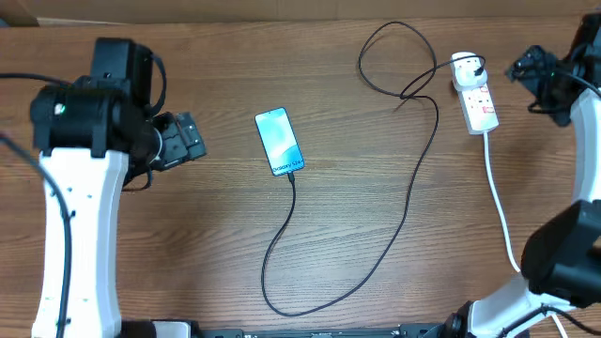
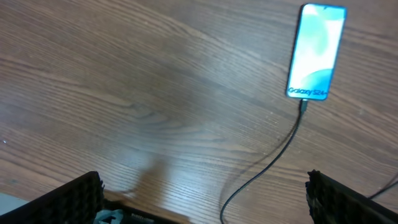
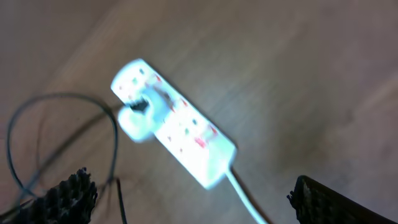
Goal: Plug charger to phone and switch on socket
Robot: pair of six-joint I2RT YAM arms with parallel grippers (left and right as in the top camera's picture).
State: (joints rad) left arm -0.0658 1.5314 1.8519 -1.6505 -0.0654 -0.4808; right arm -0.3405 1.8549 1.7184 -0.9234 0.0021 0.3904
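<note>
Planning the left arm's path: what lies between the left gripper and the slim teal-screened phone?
Overhead view: only bare brown wooden tabletop between left gripper and phone.

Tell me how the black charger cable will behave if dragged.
Likely floppy: the charger cable lies in loose loops. Thin, so probably light and easy to slide. Its ends seem to meet the phone and the socket, so pulling may drag either.
</note>
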